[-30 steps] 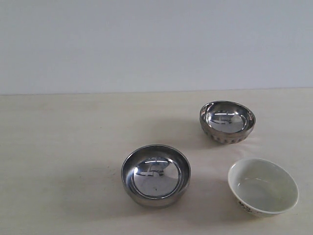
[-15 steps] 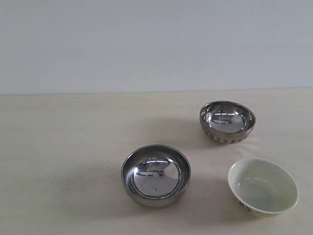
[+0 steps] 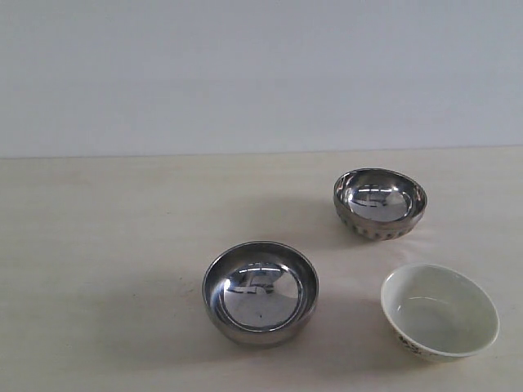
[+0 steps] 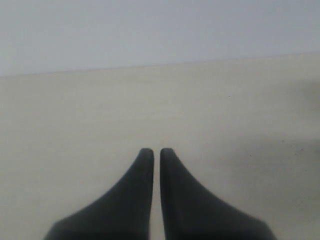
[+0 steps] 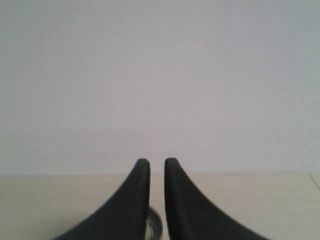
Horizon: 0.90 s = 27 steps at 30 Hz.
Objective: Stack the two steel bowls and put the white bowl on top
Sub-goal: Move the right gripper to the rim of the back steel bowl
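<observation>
The smooth steel bowl [image 3: 261, 291] sits upright at the front middle of the table. Further back on the right stands the ribbed steel bowl [image 3: 380, 202]. The white bowl [image 3: 439, 311], with dark marks low on its wall, rests at the front right. All three are apart and empty. Neither arm shows in the exterior view. My left gripper [image 4: 157, 151] is shut over bare table, with only a thin slit between its dark fingers. My right gripper [image 5: 157, 161] is shut too, holding nothing. A sliver of a steel bowl [image 5: 155, 227] shows behind its fingers.
The pale table [image 3: 98, 245] runs back to a plain light wall [image 3: 245, 73]. Nothing but the three bowls stands on it.
</observation>
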### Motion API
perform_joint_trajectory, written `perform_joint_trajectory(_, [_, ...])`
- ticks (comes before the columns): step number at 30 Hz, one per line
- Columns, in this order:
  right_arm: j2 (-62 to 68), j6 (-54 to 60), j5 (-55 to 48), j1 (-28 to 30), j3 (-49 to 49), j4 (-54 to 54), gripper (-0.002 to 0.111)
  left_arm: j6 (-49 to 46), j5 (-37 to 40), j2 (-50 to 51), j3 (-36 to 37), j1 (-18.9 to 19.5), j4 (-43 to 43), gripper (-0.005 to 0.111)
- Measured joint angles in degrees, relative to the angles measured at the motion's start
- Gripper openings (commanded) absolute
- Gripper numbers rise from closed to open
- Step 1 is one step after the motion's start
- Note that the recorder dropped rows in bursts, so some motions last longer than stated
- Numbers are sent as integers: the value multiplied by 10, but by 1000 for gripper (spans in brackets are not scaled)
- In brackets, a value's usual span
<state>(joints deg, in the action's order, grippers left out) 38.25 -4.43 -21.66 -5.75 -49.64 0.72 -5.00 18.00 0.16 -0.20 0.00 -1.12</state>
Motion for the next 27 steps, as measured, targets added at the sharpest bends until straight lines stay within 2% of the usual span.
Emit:
perform_joint_trajectory(5, [182, 13, -66, 0, -74, -24, 79, 0, 0, 0, 0, 0, 0, 4])
perform_joint_trajectory(7, [248, 13, -79, 0, -86, -35, 86, 0, 0, 0, 0, 0, 0, 4])
perform_joint_trajectory(13, [425, 14, -75, 0, -111, -61, 84, 0, 0, 0, 0, 0, 0, 4])
perform_joint_trajectory(27, [710, 59, -1, 0, -207, -107, 84, 0, 0, 0, 0, 0, 0, 4])
